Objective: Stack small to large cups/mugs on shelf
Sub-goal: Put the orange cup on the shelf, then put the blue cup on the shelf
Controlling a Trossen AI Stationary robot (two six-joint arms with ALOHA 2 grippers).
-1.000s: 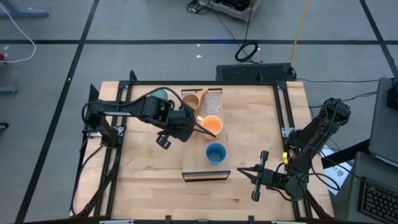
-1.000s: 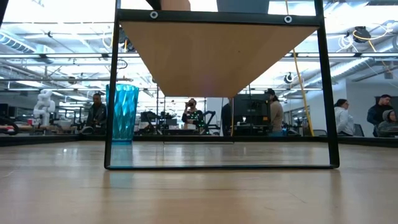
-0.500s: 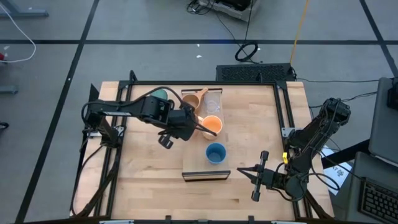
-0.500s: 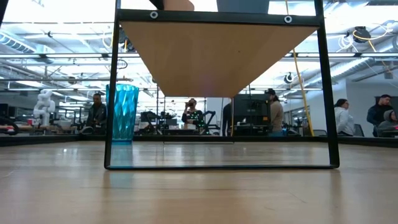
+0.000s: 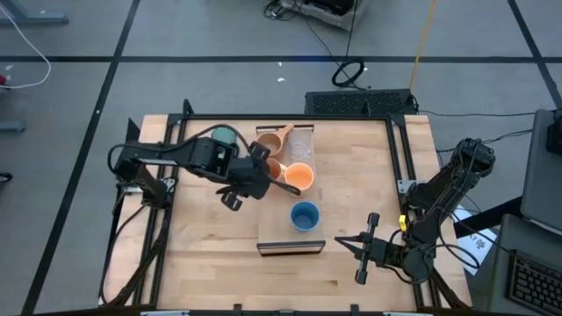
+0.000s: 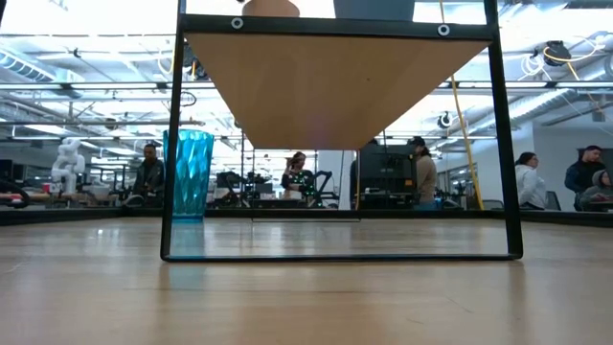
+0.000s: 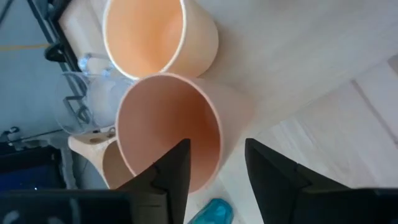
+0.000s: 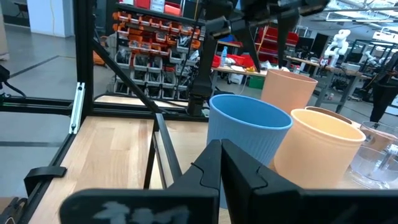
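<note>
A salmon-orange cup stands upright on the shelf beside a pale orange cup. My left gripper hangs open over its rim, pointing steeply down, with one finger above the cup's inside and the other outside its wall; I see no touch. A blue cup stands toward the near end of the shelf, a light-wood plank running from far to near down the table's middle. A tan handled mug, a clear glass cup and a teal tumbler stand at the far edge. My right gripper waits shut and level, right of the shelf.
A black frame runs along the table's edges. The shelf's underside and dark legs fill the low view, with the teal tumbler behind them. People stand in the room beyond. Bare wood lies between the blue cup and the right edge.
My left gripper has risen a little. The salmon-orange cup, mostly covered by the gripper before, now shows beside it in the high view and above the shelf in the low view. The cup stands where it was.
</note>
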